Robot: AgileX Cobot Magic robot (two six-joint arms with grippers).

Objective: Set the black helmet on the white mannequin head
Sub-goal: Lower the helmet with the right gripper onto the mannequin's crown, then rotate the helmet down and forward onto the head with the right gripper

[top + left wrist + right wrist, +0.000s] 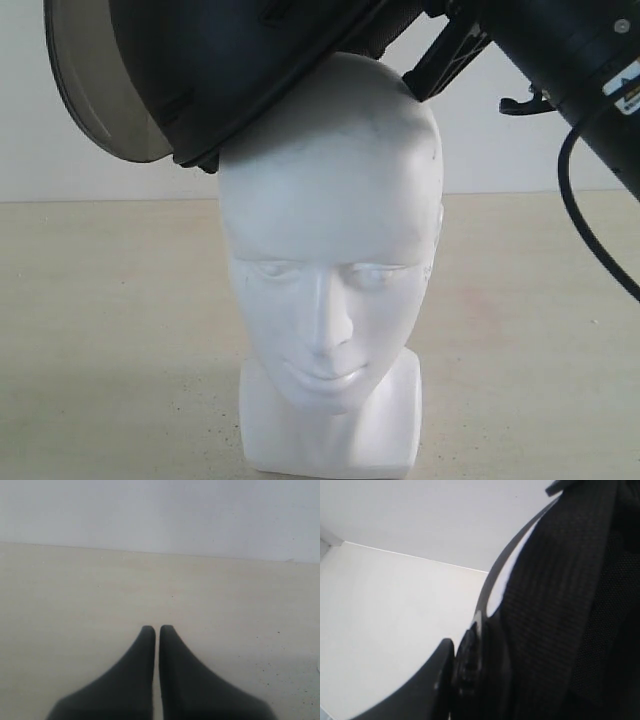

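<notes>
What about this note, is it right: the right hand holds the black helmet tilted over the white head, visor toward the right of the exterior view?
No. The exterior view shows the visor on its left side, not the right. The rest stands: the right hand holds the black helmet tilted over the white head.

A pale cream matte tabletop [110, 340] runs from the near edge back to a straight far edge. A bald white foam mannequin head [330, 250] stands upright on it on its squarish base, near and about central, facing the near side. Tiny dark specks [214, 432] dot the surface just left of that base.
</notes>
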